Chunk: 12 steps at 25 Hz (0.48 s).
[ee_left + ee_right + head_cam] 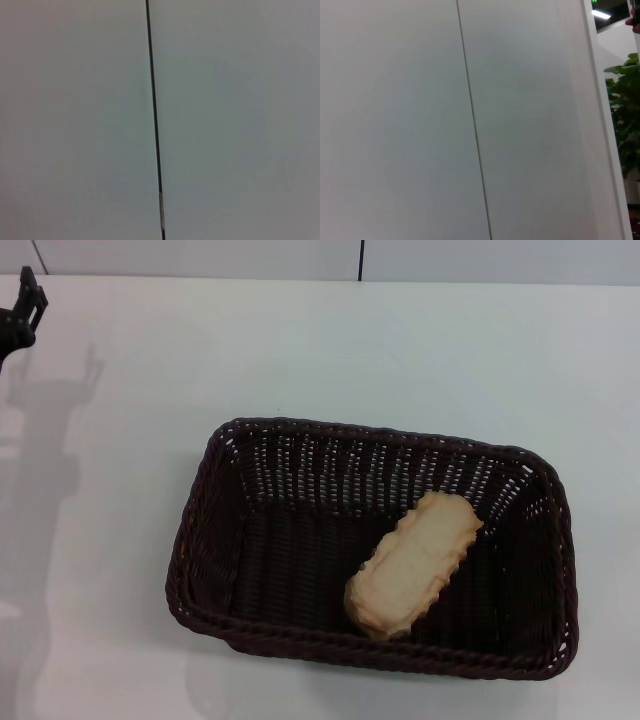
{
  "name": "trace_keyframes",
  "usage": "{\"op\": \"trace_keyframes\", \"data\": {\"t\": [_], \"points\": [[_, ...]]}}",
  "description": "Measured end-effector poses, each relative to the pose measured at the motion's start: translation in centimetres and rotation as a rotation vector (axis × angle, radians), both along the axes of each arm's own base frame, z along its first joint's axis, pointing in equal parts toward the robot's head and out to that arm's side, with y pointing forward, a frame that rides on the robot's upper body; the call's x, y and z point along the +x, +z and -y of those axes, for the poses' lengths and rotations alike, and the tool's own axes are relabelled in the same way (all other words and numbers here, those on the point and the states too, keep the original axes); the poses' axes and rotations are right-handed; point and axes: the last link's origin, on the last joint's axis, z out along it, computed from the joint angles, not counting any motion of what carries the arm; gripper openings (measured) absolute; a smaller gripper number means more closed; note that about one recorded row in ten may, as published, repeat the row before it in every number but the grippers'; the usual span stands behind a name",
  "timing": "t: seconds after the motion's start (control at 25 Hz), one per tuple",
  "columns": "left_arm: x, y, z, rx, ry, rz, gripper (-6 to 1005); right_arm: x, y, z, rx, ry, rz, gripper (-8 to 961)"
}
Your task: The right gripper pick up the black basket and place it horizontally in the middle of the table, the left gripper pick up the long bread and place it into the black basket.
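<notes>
The black basket stands on the white table, in the middle and a little to the right in the head view, long side crosswise. The long bread lies inside it on the right half, diagonal, with its pale flat underside up. Part of my left gripper shows at the far left edge, raised and well away from the basket. My right gripper is out of view. Both wrist views show mostly wall, with no task object in them.
A pale wall with a dark vertical seam runs behind the table's far edge. The left wrist view shows a wall seam. The right wrist view shows wall panels and a green plant at one side.
</notes>
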Motion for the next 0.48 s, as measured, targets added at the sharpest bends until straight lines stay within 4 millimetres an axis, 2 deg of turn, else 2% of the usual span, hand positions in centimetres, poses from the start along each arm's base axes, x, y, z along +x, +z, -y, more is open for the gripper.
{"op": "trace_keyframes", "data": {"t": [0.48], "points": [[0.1,-1.0,0.0,-0.057,-0.004,0.006,855,0.0,0.1,-0.4,-0.008,0.006,0.011,823]]}}
